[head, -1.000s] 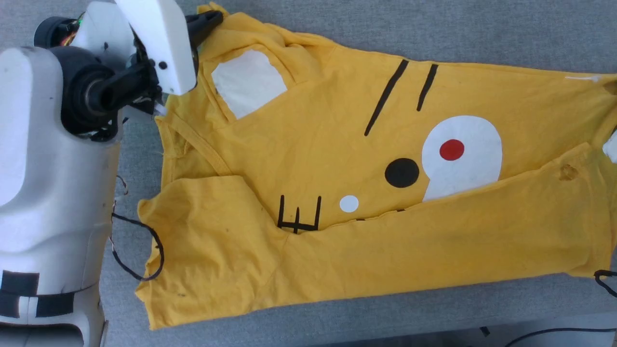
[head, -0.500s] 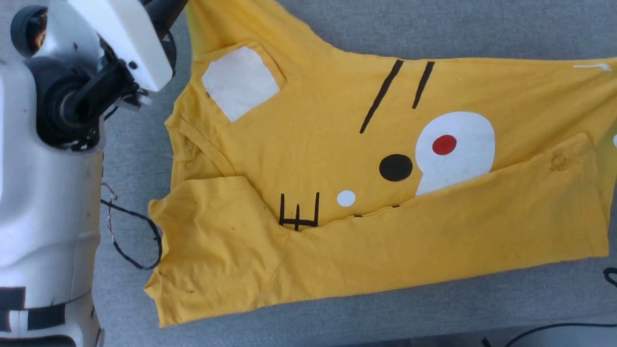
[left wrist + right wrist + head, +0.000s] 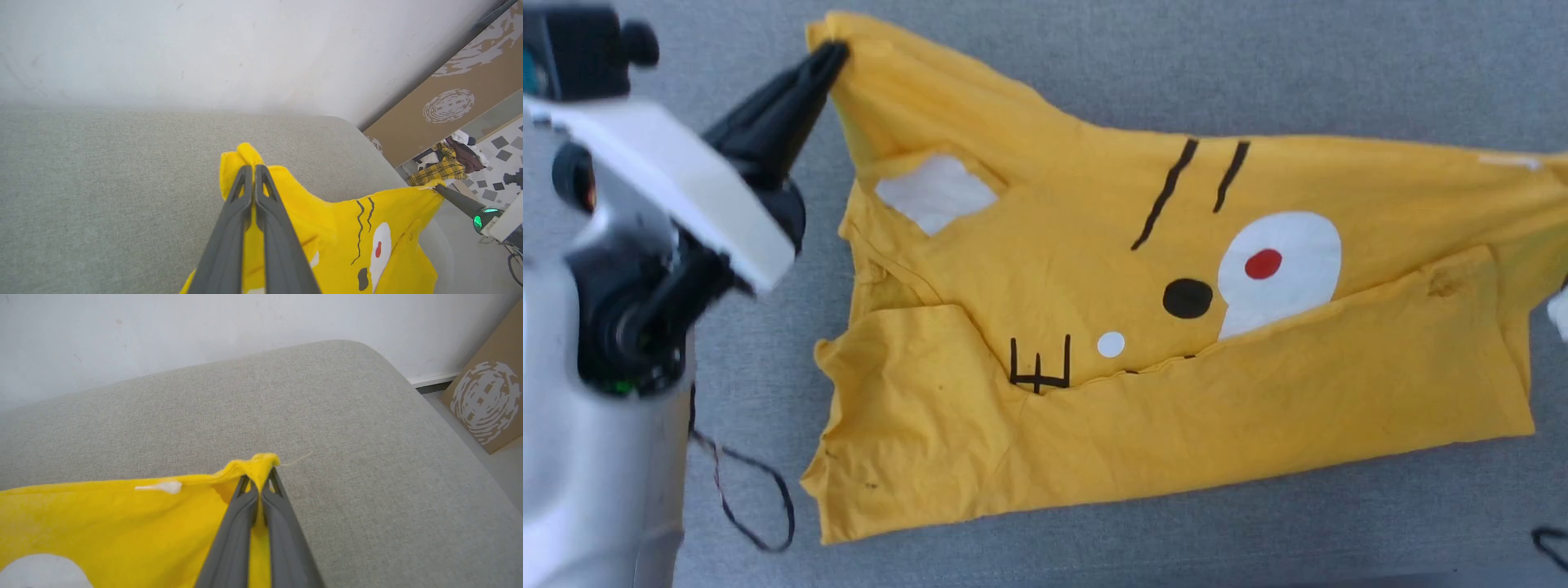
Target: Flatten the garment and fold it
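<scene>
Grey woven upholstery (image 3: 1258,65) stretched under the scene, with a plain white wall (image 3: 204,49) rising behind its far edge. On this surface lay the garment (image 3: 1094,425), a bright yellow T-shirt spread sideways with its print facing up. The white oval (image 3: 1282,265) on the shirt served as the clearest mark. A red dot (image 3: 1263,264) sat inside it, a black dot (image 3: 1187,298) lay just left of it, and two slanted black strokes (image 3: 1165,194) stood above and to its left. Further left of the oval were a small white dot (image 3: 1111,344) and a black comb-like mark (image 3: 1040,373). A white patch (image 3: 935,196) showed well to the left, near the neck. Below the oval, a long flap (image 3: 1176,441) of the shirt was folded up over the front and covered the oval's lower edge.

Far to the upper left of the oval, the left gripper (image 3: 832,55) had its fingers pressed together on a bunched corner of the shirt, lifting it into a peak. The left wrist view showed the same pinch (image 3: 253,169). Right of the oval, the right gripper (image 3: 259,477) was clamped on the opposite corner, beside a small white tag (image 3: 161,487). Its dark tip (image 3: 438,188) also showed in the left wrist view. The cloth between the two corners sagged a little.

A thin black cable (image 3: 760,498) lay far to the lower left of the oval, off the shirt.
</scene>
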Available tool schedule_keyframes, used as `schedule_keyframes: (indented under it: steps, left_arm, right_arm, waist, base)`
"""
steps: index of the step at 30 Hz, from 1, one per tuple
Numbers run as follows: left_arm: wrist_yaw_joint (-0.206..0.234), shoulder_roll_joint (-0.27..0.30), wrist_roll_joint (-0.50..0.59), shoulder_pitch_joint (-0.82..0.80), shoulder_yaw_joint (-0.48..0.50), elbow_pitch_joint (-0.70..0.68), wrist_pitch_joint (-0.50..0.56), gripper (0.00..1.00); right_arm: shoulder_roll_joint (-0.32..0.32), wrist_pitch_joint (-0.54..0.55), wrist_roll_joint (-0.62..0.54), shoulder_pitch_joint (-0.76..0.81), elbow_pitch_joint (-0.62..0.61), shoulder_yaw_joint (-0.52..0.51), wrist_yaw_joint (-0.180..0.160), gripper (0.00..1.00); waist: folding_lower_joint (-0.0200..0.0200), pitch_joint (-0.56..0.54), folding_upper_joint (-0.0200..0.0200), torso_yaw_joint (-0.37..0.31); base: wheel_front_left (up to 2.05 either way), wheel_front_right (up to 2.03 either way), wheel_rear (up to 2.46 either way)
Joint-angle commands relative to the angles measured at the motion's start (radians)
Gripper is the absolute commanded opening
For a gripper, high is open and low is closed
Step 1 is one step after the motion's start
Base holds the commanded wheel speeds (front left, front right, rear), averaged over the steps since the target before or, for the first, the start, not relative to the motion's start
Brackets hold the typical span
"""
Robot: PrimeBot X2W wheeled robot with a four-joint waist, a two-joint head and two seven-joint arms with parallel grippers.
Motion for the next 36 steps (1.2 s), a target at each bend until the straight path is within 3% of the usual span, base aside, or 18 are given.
schedule_keyframes:
  steps: [1,10,19,26,36]
  left_arm:
    - [-0.007,0.006,-0.008,0.025,0.006,-0.015,-0.008,0.0]
    - [0.005,0.025,-0.087,0.333,0.051,-0.205,0.0,0.0]
    - [0.031,0.016,-0.163,0.614,0.073,-0.262,0.029,0.0]
    - [0.055,0.019,-0.143,0.676,0.031,-0.187,0.067,0.0]
    - [0.082,0.016,-0.104,0.586,-0.054,0.042,0.138,0.0]
  right_arm:
    - [0.005,-0.005,0.008,0.02,-0.01,-0.005,-0.002,0.0]
    - [0.044,0.016,0.079,0.212,-0.076,-0.058,-0.002,0.0]
    - [0.066,0.08,0.122,0.358,-0.084,-0.075,-0.002,0.0]
    - [0.068,0.125,0.106,0.393,-0.056,-0.049,-0.002,0.01]
    - [0.058,0.147,0.052,0.356,0.065,0.008,-0.002,0.02]
  waist:
    - [0.0001,-0.031,0.0,0.011]
    - [0.0001,-0.114,0.0,0.018]
    - [0.0001,-0.165,0.0,0.027]
    - [0.0001,-0.174,0.0,0.045]
    - [0.0001,-0.175,0.0,0.054]
  base:
    - [0.0,0.0,0.0]
    - [0.0,0.0,0.0]
    - [0.0,0.0,0.0]
    - [0.0,0.0,0.0]
    - [0.0,0.0,0.0]
